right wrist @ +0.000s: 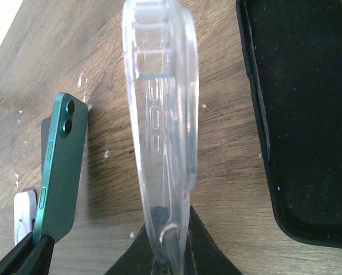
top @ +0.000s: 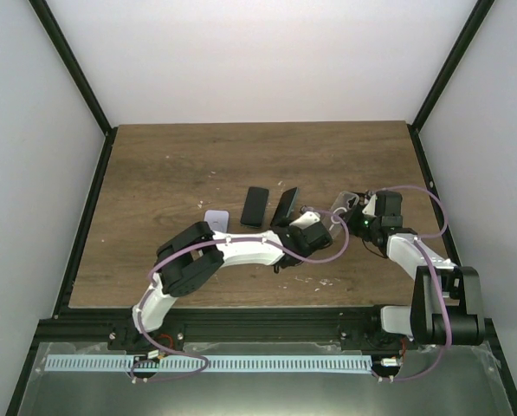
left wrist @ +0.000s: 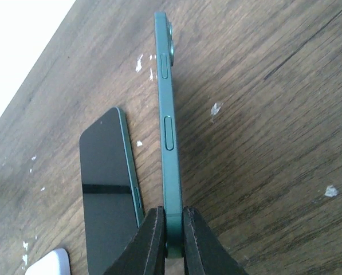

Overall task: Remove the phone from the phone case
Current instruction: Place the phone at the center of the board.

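Grippers both clamped. Left gripper (left wrist: 172, 216) pinches the end of the green phone (left wrist: 168, 132), which is held on its long edge over the table (left wrist: 262, 114). Right gripper (right wrist: 169, 235) pinches the clear case (right wrist: 162, 103), upright and with nothing in it; the phone is out and just beside it. A black phone (left wrist: 107, 195) lies flat next to the green one. Left arm (top: 232, 251) reaches across to mid-table. Right arm (top: 414, 251) is bent, wrist turned inward.
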Robot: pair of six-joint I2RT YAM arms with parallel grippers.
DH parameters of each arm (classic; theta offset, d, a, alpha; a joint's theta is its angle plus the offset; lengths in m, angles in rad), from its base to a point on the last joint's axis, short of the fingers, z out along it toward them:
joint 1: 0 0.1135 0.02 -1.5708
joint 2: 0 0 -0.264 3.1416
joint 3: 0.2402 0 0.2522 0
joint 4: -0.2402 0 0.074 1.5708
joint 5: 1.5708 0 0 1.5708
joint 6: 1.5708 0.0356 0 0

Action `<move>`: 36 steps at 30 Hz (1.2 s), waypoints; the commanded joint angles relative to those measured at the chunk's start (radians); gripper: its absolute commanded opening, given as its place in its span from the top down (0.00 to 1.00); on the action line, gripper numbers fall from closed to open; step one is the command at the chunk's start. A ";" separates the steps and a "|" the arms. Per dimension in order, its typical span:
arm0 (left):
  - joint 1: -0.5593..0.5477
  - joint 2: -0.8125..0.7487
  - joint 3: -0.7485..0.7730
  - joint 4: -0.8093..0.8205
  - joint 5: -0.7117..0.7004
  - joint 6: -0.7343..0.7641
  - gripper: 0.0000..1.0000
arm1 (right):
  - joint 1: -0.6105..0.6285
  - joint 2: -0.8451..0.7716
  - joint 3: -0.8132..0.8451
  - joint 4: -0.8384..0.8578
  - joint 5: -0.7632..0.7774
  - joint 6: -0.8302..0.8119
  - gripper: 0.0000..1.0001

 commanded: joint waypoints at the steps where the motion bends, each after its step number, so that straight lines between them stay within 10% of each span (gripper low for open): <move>1: 0.018 0.034 0.038 -0.162 0.067 -0.070 1.00 | -0.010 -0.001 0.012 0.003 -0.010 -0.010 0.99; 17: 0.083 0.112 0.137 -0.309 0.145 -0.129 0.85 | -0.010 0.004 0.011 0.007 -0.018 -0.010 0.99; 24: 0.085 0.112 0.150 -0.313 0.177 -0.116 0.53 | -0.010 0.002 0.009 0.014 -0.021 -0.024 0.99; 36: 0.083 -0.260 -0.030 -0.296 0.355 -0.103 0.38 | -0.010 -0.008 0.116 -0.089 -0.114 -0.297 0.99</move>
